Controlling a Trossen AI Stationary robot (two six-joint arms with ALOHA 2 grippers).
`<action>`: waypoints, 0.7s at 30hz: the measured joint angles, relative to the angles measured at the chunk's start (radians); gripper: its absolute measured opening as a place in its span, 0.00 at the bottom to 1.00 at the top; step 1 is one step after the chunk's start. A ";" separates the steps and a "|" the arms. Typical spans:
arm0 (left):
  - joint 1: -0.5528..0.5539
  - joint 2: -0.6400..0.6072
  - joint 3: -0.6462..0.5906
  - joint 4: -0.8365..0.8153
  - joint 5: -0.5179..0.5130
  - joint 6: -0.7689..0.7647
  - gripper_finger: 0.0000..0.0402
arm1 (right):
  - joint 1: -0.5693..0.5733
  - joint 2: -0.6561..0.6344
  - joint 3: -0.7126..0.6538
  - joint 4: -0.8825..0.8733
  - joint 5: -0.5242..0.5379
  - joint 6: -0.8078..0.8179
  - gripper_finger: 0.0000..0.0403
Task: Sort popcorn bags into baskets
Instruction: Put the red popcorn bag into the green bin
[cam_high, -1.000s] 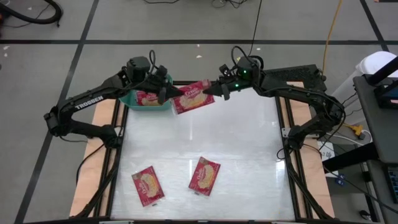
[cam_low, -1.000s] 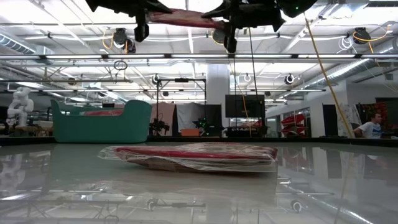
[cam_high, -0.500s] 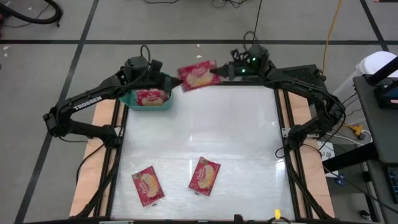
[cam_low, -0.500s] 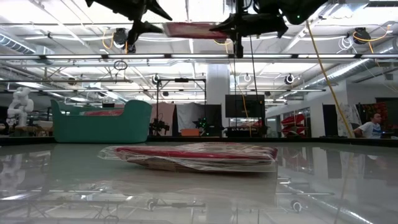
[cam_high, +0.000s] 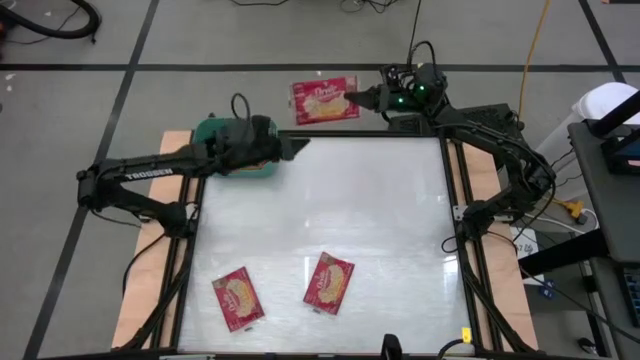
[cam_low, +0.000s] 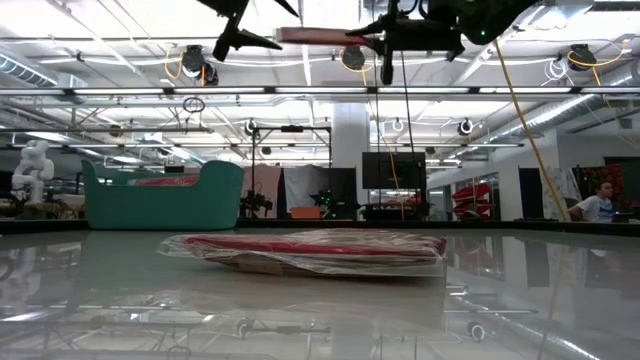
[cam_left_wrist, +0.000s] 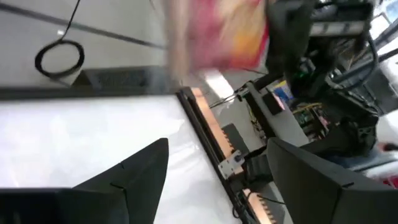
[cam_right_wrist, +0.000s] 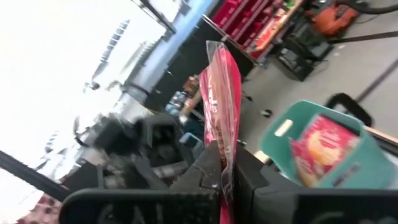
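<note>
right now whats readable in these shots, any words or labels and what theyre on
"TROSSEN": white lettering along the left arm, high view.
Print on the held popcorn bag and the two bags on the table: too small to read.
Bag in the teal basket: blurred, unreadable.

The teal-green plastic bin with rounded corners (cam_high: 215, 130) is mostly buried under the dark left arm (cam_high: 150, 172) from above, so only a sliver of rim pokes out and whatever's inside can't be seen there. In the left wrist view the flat red popcorn packet (cam_left_wrist: 214, 31) above the bin side is just a pink-orange smear, cut off by the frame edge, print unreadable. Low view chops both arms off at the top. The red packet lying nearest that camera (cam_low: 315, 250) is edge-on, so its face is hidden.
</note>
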 joint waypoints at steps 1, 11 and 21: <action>-0.028 0.000 -0.012 0.018 -0.027 -0.022 0.67 | -0.005 0.000 0.000 0.022 -0.006 0.026 0.00; -0.212 0.131 -0.155 0.621 -0.364 -0.058 0.60 | 0.036 0.000 0.000 0.126 0.034 0.219 0.00; -0.248 0.399 -0.140 1.254 -0.617 0.230 0.59 | 0.075 0.000 0.000 0.106 0.070 0.225 0.00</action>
